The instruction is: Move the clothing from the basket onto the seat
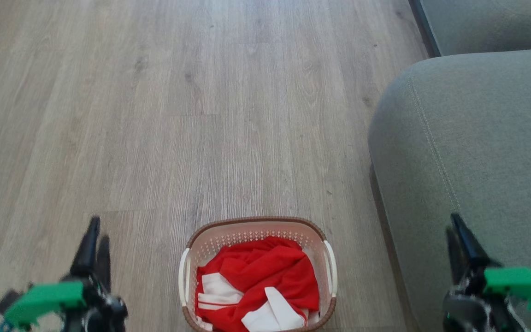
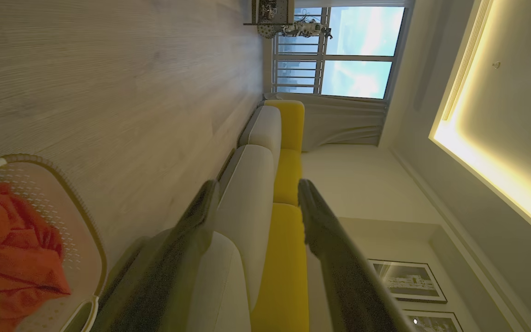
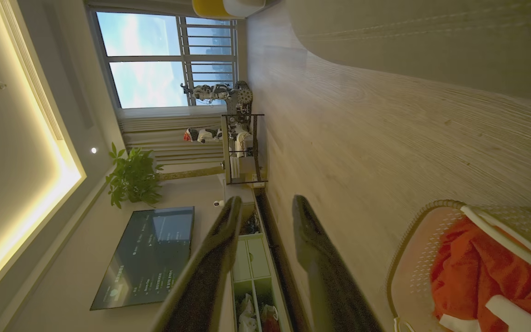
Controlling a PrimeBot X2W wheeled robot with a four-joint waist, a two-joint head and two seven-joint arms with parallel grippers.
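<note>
Because the clothing [image 1: 265, 272] is lying bunched inside the basket [image 1: 256, 222], on the floor [image 1: 201, 115] near the rounded edge of the seat [image 1: 477, 138], we are holding the left tool [image 1: 98, 230] and right tool [image 1: 452, 223] spread and empty on either side, likely readying to reach down for it.

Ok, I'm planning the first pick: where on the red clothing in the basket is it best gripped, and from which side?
Probably the bunched red fold near the middle of the clothing, coming straight down from above. The walls of the basket ring the heap, blocking the sides, and that raised crease offers a ridge to pinch.
</note>
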